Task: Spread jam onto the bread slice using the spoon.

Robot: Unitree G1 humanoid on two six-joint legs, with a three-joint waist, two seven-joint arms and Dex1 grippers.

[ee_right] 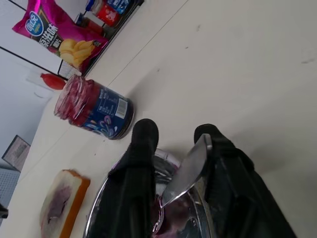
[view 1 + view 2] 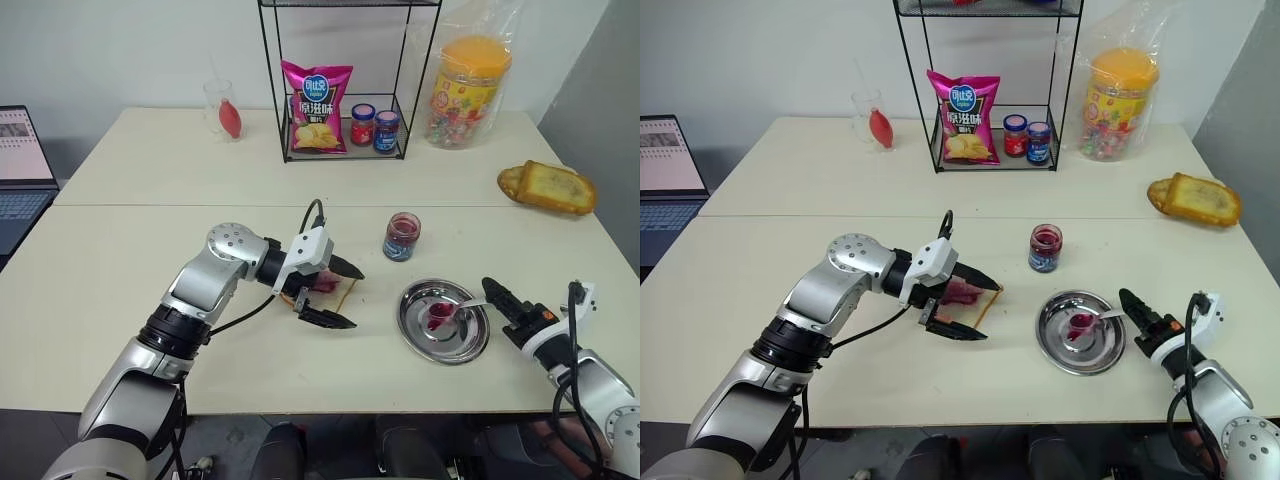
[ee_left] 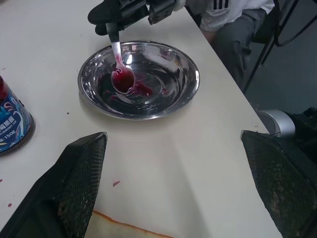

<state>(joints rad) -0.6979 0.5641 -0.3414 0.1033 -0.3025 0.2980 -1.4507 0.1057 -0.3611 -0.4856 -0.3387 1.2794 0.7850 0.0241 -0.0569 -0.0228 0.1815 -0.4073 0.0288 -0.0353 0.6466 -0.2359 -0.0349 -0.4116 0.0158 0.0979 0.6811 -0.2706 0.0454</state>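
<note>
While my left pincer (image 2: 335, 295) hovers above the bread slice (image 2: 966, 294), jaws released; right pincer (image 2: 497, 295), parted, rests the spoon (image 3: 122, 74) in the dish (image 2: 471, 341).

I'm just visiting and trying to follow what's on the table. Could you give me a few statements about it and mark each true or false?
1. The spoon has its bowl in the round steel dish. True.
2. The jam jar stands inside the wire rack. False: it stands on the table beside the dish.
3. The left pincer is open above the bread slice. True.
4. The bread slice is plain. False: it carries a purple-red smear.
</note>
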